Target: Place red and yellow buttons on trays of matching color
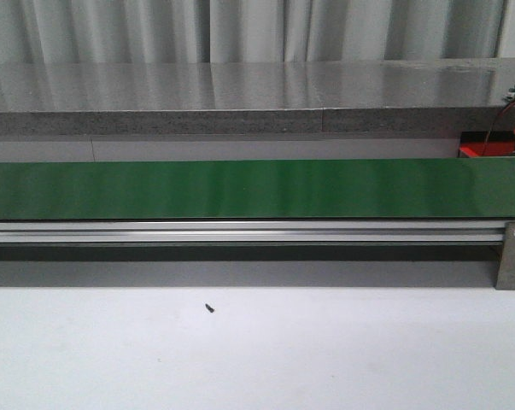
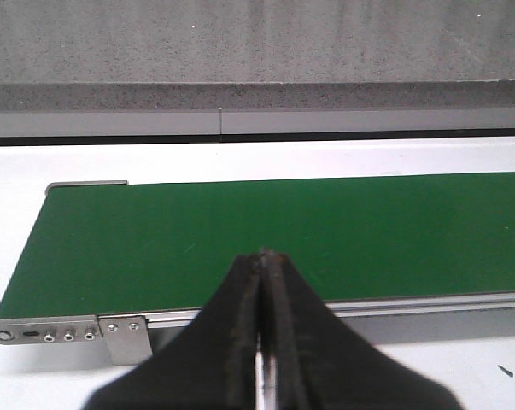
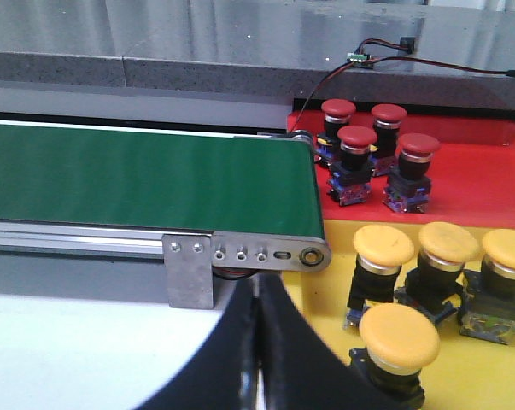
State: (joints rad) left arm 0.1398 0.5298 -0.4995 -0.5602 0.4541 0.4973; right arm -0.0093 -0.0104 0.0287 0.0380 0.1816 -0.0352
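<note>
A: Where are the buttons seen?

B: In the right wrist view, red buttons (image 3: 357, 139) on the red tray (image 3: 483, 175) at upper right, yellow buttons (image 3: 399, 336) on the yellow tray (image 3: 330, 303) at lower right, beside the clenched right gripper (image 3: 256, 295).

A: And the left gripper (image 2: 263, 266)?

B: Clenched too; only bare green belt (image 2: 240, 239) is seen ahead.
</note>
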